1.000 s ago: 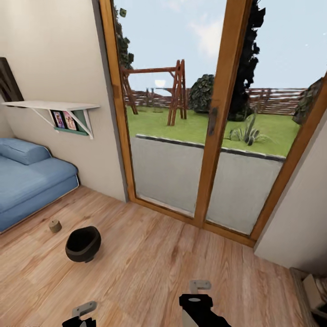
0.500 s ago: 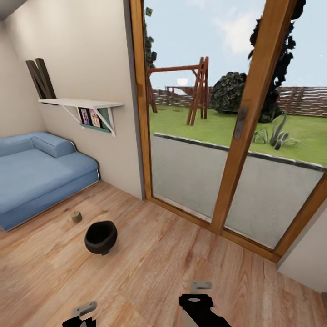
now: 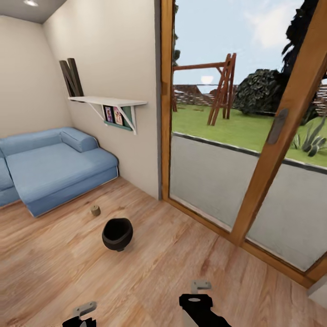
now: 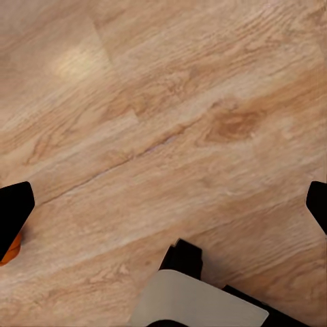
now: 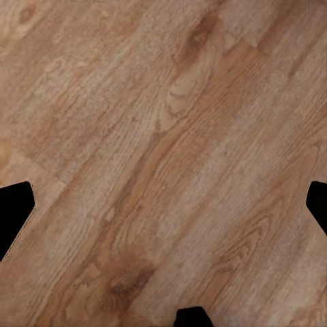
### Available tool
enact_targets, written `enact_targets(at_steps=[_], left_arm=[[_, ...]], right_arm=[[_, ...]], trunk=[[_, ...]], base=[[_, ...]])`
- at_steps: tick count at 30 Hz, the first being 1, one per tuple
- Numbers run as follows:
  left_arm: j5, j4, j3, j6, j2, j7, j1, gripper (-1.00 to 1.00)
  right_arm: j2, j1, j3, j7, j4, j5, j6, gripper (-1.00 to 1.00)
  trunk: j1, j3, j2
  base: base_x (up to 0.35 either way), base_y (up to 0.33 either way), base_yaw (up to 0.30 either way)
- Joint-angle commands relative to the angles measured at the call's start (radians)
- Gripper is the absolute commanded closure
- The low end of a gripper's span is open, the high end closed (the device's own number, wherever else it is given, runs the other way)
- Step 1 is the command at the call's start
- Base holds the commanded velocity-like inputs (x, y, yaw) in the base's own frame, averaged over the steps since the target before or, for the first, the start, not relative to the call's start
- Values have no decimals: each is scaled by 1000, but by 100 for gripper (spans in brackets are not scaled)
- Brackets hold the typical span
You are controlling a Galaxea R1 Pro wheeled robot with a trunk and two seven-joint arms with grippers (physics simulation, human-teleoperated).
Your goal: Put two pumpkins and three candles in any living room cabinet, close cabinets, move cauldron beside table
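The cauldron [image 3: 117,234] stands upright on the floor [image 3: 172,272], a candle [image 3: 95,210] just beyond it, near the sofa [image 3: 54,168]. It looks rigid, heavy and smooth-bellied; the rim seems the best hold. Both tools, left [image 4: 163,204] and right [image 5: 163,204], gape empty.

We see a bright, evenly lit room: daylight enters through the glass door [image 3: 236,150], and a ceiling lamp [image 3: 31,2] glows. Shadows are faint. Verticals lean at the head view's edges. Both wrist views look soft, slightly blurred.
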Motion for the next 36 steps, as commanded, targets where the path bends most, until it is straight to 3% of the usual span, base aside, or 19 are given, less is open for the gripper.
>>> enact_targets(at_steps=[1,20,36], left_arm=[[0,0,0,0,0,0,0,-100],[0,0,0,0,0,0,0,-100],[0,0,0,0,0,0,0,-100]], right_arm=[[0,0,0,0,0,1,0,-100],[0,0,0,0,0,3,0,-100],[0,0,0,0,0,6,0,-100]], trunk=[[0,-1,0],[0,-13,0],[0,-24,0]], base=[[239,0,279],[238,0,277],[98,0,274]])
